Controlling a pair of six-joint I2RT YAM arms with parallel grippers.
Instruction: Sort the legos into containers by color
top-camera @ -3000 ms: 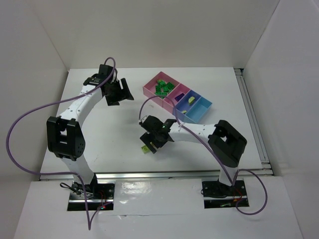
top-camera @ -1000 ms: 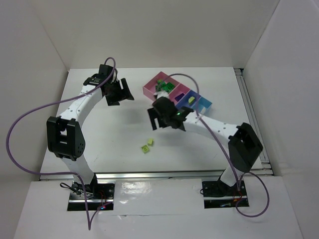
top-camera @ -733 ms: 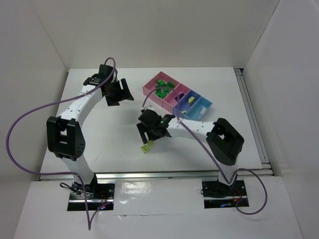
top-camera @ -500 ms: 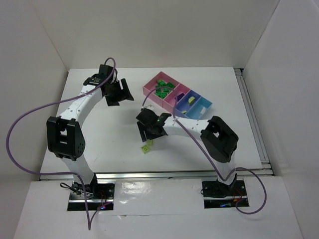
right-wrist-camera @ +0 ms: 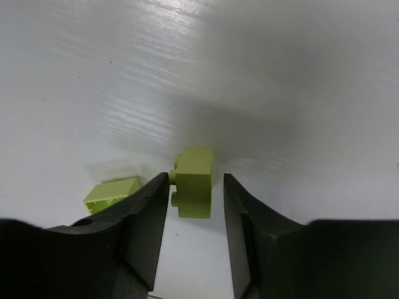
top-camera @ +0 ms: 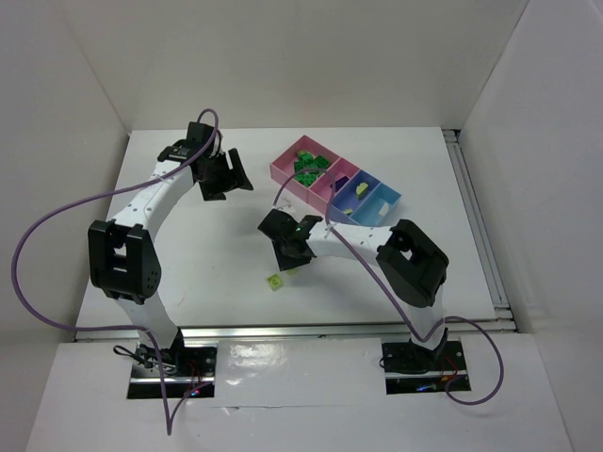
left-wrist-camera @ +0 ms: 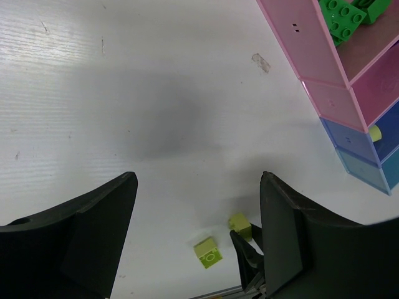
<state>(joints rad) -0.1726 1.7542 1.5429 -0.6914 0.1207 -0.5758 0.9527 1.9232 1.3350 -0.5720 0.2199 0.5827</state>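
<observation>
From above, the left gripper (top-camera: 226,179) hangs over the far left of the table (top-camera: 217,273), its jaws wide apart and holding nothing. The right gripper (top-camera: 289,264) points down near the middle. A yellow-green outer brick (top-camera: 275,280) lies just near-left of it. The bins (top-camera: 375,215) stand in a joined row at the far side, just right of the middle, with green legos (top-camera: 306,168) heaped in the largest pink one.

The left wrist view shows both left fingers (left-wrist-camera: 93,230) spread over bare table. Beyond them lie the outer brick (left-wrist-camera: 209,252) and, just right of it, the inner brick (left-wrist-camera: 240,223), with a dark right gripper fingertip beside it. The bins (left-wrist-camera: 312,43) run along the right edge.

In the right wrist view the inner brick (right-wrist-camera: 194,182) sits on the table between the right fingers (right-wrist-camera: 146,218). One jaw meets its studs and a thin gap shows at the other, so I cannot tell whether it is gripped. The outer brick (right-wrist-camera: 112,190) lies outside the jaws, on the left.
</observation>
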